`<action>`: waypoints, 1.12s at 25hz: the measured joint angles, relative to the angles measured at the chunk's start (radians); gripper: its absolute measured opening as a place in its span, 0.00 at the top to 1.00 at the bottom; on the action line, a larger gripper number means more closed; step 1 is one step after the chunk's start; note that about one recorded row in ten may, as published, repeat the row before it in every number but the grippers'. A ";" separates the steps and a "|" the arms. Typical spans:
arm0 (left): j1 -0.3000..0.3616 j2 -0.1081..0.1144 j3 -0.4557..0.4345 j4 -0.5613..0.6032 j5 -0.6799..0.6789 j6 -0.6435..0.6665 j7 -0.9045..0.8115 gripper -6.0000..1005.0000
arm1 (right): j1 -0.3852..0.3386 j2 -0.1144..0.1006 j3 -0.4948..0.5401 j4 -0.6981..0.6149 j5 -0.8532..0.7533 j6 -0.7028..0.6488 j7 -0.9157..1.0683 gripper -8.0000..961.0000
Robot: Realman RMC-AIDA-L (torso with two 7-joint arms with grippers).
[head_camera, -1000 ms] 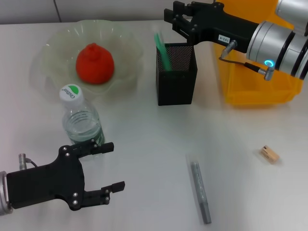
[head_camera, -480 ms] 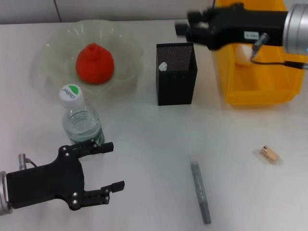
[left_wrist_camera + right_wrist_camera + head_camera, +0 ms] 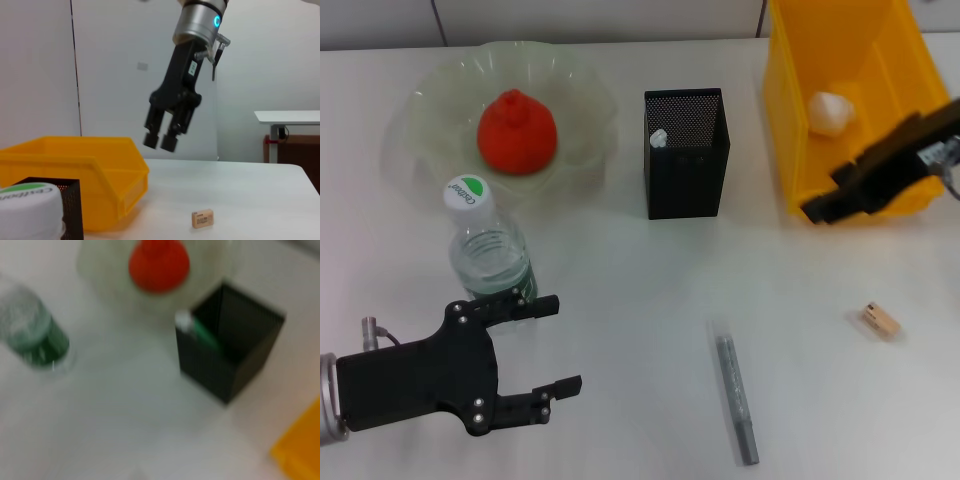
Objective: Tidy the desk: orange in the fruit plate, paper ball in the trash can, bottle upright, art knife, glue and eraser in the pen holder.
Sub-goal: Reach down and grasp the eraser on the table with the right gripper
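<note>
Two items lie loose on the table (image 3: 620,290) in the head view: the eraser (image 3: 880,320) toward the robot's right, and a grey stick (image 3: 736,398), probably the art knife or the glue, nearer the middle; the orange (image 3: 517,132) sits in the fruit plate (image 3: 585,100); the paper ball (image 3: 829,112) lies in the trash can (image 3: 790,120); the bottle (image 3: 485,245) stands upright just in front of the plate; the pen holder (image 3: 686,165) has a white-tipped stick (image 3: 659,138) inside; the left gripper (image 3: 542,345) rests low beside the bottle, fingers spread and holding nothing; the right gripper (image 3: 825,205) hangs at the can's front edge, well apart from the eraser.

From the left wrist view, the right gripper (image 3: 161,141) hovers high above the table with its fingertips partly open and nothing between them; the eraser (image 3: 202,219) lies flat below and off to one side.

From the right wrist view, the green stick with its white tip (image 3: 196,330) leans in a corner of the holder; the bottle and orange show beyond.

Risks, as I judge them: the eraser is small and flat, so partly open fingers could press on top of it or flick it away; a descent close to the yellow wall could clip the can.
</note>
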 joint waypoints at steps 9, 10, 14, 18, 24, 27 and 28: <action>0.000 0.000 -0.003 -0.002 0.000 0.000 -0.010 0.21 | 0.059 -0.013 0.019 0.261 -0.116 -0.067 -0.086 0.46; 0.000 0.000 -0.003 -0.002 0.000 0.000 -0.010 0.21 | 0.056 -0.011 0.019 0.269 -0.131 -0.061 -0.083 0.46; 0.000 0.000 -0.003 -0.002 0.000 0.001 -0.010 0.21 | 0.045 0.000 0.015 0.285 -0.164 -0.044 -0.066 0.46; -0.001 -0.002 0.000 -0.002 0.000 0.004 -0.010 0.21 | 0.037 0.020 0.007 0.314 -0.218 -0.006 -0.065 0.48; -0.002 -0.002 0.002 -0.001 0.000 0.003 -0.010 0.21 | 0.044 0.024 -0.007 0.409 -0.233 0.067 -0.060 0.51; -0.002 -0.002 0.001 -0.002 0.000 0.001 -0.010 0.21 | 0.047 0.024 -0.020 0.428 -0.230 0.089 -0.062 0.53; -0.002 -0.002 0.001 -0.002 0.000 0.001 -0.010 0.21 | 0.048 0.024 -0.029 0.434 -0.230 0.097 -0.062 0.54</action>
